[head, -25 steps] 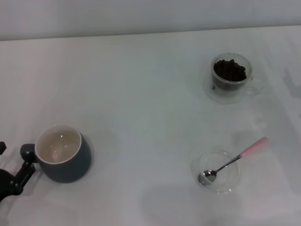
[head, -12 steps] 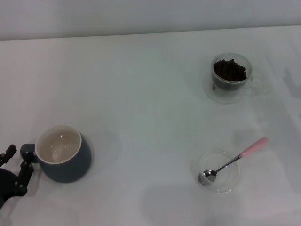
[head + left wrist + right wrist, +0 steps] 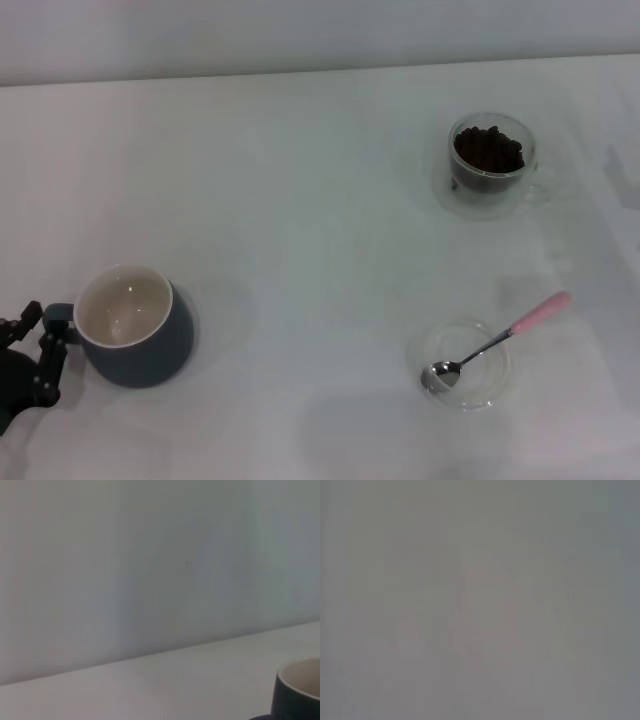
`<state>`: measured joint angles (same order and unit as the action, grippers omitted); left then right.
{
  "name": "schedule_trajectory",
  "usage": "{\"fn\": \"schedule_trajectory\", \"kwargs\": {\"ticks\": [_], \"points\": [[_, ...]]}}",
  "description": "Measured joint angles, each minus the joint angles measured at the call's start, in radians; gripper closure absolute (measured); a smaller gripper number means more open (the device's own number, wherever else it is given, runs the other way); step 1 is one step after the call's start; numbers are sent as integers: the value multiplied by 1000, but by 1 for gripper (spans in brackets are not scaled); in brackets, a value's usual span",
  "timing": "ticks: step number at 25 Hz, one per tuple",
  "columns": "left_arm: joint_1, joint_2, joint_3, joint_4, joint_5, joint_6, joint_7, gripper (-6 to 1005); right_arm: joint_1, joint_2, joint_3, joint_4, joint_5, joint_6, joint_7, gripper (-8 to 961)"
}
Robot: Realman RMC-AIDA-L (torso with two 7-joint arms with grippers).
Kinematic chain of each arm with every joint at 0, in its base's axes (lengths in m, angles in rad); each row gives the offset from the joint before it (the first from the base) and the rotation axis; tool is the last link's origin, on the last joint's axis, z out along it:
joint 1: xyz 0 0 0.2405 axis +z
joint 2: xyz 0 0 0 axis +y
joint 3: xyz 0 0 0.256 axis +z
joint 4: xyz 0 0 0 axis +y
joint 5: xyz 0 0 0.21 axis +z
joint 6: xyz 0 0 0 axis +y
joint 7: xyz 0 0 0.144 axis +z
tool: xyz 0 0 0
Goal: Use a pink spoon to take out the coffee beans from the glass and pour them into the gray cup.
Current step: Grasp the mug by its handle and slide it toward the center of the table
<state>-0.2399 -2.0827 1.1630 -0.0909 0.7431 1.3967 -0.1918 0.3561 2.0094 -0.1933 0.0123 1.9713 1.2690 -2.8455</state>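
Coffee beans (image 3: pixel 488 150) all sit in the glass (image 3: pixel 490 165), so you have the whole job ahead of you: nothing scooped, nothing poured. Going left to right, your left gripper (image 3: pixel 32 335) is at the near left edge with its fingers spread, one on each side of the loop handle of the gray cup (image 3: pixel 132 338), not visibly pinching it; the cup's cream inside shows no beans. Well away to the right of those jaws, the pink spoon (image 3: pixel 495 342) lies untouched, bowl resting in a shallow clear dish (image 3: pixel 459 364) and handle over its rim. Beyond it stands the glass, farthest from the jaws. Your right gripper shows in no view, so you cannot tell its jaws. No brand, label or writing is readable anywhere.
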Motion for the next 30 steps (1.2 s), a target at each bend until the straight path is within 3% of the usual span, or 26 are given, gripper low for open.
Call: {"fn": "schedule_trajectory", "kwargs": {"ticks": [13, 23, 30], "points": [[-53, 1, 3, -2, 10, -23, -1, 889, 8, 2, 0, 7, 1, -10, 0, 144], [-123, 1, 83, 6, 13, -46, -27, 892, 12, 2, -11, 11, -6, 28, 0, 145], [-188, 1, 212, 29, 14, -83, -82, 894, 19, 2, -12, 26, -8, 70, 7, 145]]}}
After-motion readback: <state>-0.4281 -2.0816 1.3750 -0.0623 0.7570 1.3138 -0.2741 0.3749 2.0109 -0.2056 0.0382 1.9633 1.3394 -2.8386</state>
